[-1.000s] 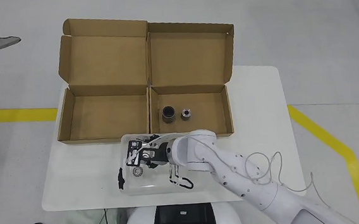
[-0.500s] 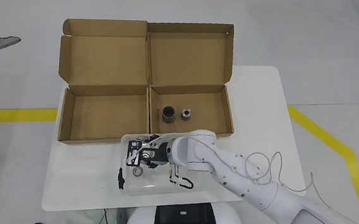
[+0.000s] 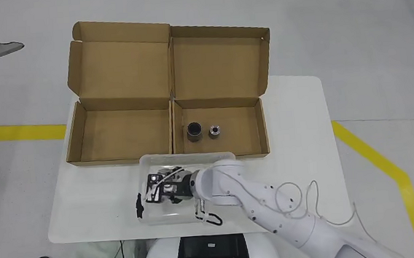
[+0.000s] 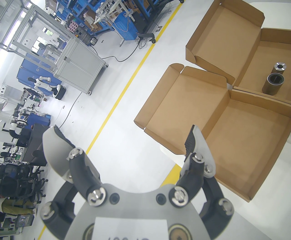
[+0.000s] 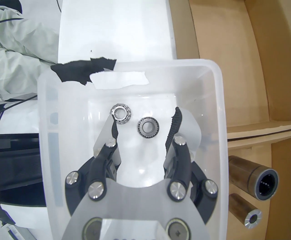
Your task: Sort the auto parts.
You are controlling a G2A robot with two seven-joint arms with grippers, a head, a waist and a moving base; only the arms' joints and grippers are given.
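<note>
Bearing (image 5: pixel 148 127) flat, bore up, between spread right hand (image 5: pixel 145 114).

A white rectangular table (image 3: pixel 294 122) carries two open brown cardboard boxes, the left box (image 3: pixel 120 134) touching the right box (image 3: pixel 238 130) (lids folded back), and a clear plastic tub (image 3: pixel 187 156) just before them.

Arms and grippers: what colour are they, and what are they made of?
The right arm is glossy white with rounded joints and a thin cable looping beside it. The left gripper and right gripper each have a grey metal plate, black linkages with silver screws, and white fingers with black ribbed pads.
</note>
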